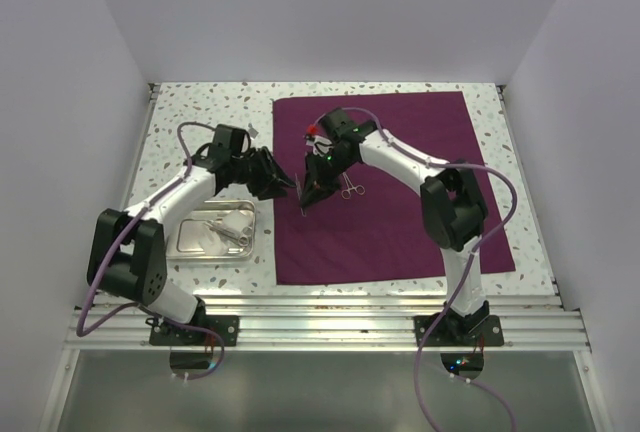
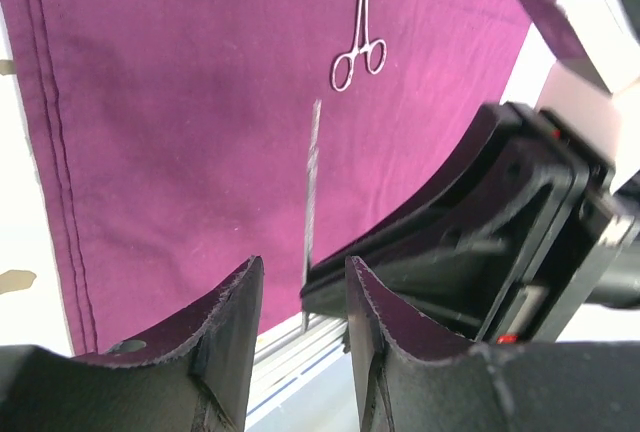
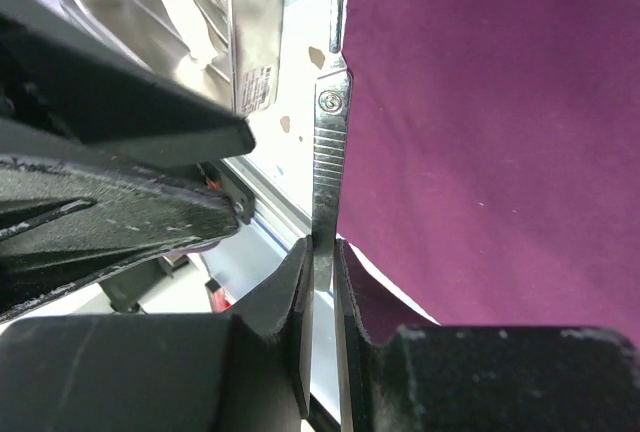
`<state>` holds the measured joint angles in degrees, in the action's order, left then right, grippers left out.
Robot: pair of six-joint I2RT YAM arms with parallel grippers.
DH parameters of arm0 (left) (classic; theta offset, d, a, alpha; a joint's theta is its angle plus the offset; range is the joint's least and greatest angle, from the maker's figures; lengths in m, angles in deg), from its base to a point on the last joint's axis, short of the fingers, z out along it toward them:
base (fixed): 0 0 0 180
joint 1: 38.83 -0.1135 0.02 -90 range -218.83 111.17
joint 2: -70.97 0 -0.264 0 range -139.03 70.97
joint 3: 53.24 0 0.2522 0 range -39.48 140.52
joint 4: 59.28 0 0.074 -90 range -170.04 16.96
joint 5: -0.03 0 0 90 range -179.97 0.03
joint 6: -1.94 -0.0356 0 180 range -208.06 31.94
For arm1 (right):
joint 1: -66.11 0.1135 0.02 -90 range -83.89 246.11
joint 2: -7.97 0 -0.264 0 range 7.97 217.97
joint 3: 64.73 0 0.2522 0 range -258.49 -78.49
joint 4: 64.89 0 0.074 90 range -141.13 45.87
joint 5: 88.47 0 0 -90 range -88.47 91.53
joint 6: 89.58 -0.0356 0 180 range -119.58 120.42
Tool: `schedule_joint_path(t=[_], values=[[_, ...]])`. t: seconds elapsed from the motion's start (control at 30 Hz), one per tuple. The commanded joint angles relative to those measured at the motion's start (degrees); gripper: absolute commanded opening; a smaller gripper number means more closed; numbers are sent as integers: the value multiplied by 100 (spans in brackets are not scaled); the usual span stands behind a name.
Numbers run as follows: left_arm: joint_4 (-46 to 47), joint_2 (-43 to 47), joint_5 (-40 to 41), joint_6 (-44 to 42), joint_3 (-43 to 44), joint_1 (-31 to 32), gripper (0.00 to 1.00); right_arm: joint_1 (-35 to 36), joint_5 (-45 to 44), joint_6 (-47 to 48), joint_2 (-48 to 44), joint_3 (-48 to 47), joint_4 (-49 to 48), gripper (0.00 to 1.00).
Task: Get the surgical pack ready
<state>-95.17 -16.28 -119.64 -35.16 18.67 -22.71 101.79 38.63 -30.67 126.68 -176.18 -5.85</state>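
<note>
The right gripper (image 3: 322, 252) pinched a thin silver scalpel handle by one end, above the left edge of the purple cloth (image 1: 400, 202) — its long axis pointed straight at the nearby left gripper (image 2: 303, 292), whose half-open jaws lined up with it.

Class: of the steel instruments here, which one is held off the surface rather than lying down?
The thin straight instrument, pinched in the right gripper. The ring-handled clamp lies flat on the purple cloth; other instruments lie in the tray.
</note>
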Motion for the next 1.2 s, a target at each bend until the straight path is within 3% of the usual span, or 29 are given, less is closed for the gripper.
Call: schedule_joint_path(t=[0.0,0.4,0.57,0.77,0.83,0.87,0.9,0.97,1.07,1.17], values=[[245,-91,-101,115,293,-21,43,79,218,147,-376,-31,-72,0],[244,-346,-56,194,337,-12,42,185,385,51,-376,-277,-80,0],[385,-434,-144,282,337,-12,30,229,447,33,-349,-329,-80,0],[236,-487,-92,256,390,-39,0,264,465,24,-235,-408,-72,0],[-53,-399,153,168,364,-143,0,246,421,50,-139,-505,86,1],[-150,-329,250,141,329,-205,0,238,186,94,-103,-706,217,11],[-221,-102,338,124,198,-301,0,229,18,155,-60,-838,349,36],[-388,232,653,176,-152,-678,0,150,-395,340,99,-1320,832,62],[-801,927,1182,229,-514,-1249,0,-87,-1274,507,406,-1830,1395,70],[-1222,1454,1744,203,-751,-1594,0,-394,-2004,692,626,-2043,1625,71]])
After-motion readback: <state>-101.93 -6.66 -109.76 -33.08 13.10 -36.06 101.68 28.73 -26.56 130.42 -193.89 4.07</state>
